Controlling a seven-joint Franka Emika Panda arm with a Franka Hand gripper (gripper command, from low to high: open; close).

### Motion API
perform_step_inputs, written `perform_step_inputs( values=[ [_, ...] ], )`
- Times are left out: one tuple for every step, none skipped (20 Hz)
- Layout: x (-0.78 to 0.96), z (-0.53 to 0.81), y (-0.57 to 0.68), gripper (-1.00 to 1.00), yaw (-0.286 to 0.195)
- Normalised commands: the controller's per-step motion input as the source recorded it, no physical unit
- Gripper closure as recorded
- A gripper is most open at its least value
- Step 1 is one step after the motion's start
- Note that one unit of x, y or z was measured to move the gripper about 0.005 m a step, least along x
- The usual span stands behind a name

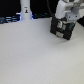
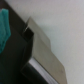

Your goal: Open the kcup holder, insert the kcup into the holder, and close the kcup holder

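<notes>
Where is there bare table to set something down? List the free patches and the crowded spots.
Free: the whole near part of the table, and the far strip between the white robot base and the gripper. Crowded: the exterior view's far right, where the arm hangs over the table, and beyond the far left edge, where dark clutter sits beside the robot base.

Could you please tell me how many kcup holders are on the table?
1. The kcup holder sits on the table at the exterior view's upper right, under the arm, which could hide another.
</notes>
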Motion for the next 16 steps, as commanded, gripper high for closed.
perform_step_inputs(
  values=[
    [-0.71,0.01,0.46,-1.00,0.075],
    [-0.71,0.01,0.48,-1.00,0.070],
    [-0.74,0.01,0.51,-1.00,0.057],
    [-0.65,0.01,0.51,-1.00,0.061],
    [-0.48,0.23,0.50,-1.00,0.043],
    [-0.13,0.56,0.42,-1.00,0.042],
    [0.12,0.79,0.28,-1.00,0.033],
    [0.24,0.99,0.19,-1.00,0.023],
    [0.27,1.00,0.12,-1.00,0.011],
    [0.24,0.94,0.10,-1.00,0.020],
    [0.27,0.95,0.11,-1.00,0.001],
    [0.19,0.92,0.14,-1.00,-0.005],
    [-0.04,0.88,0.37,-1.00,-0.002],
    [0.05,0.82,0.27,-1.00,-0.012],
    [0.11,0.55,0.13,-1.00,-0.026],
    [0.12,0.07,0.01,-1.00,-0.019]
  ],
)
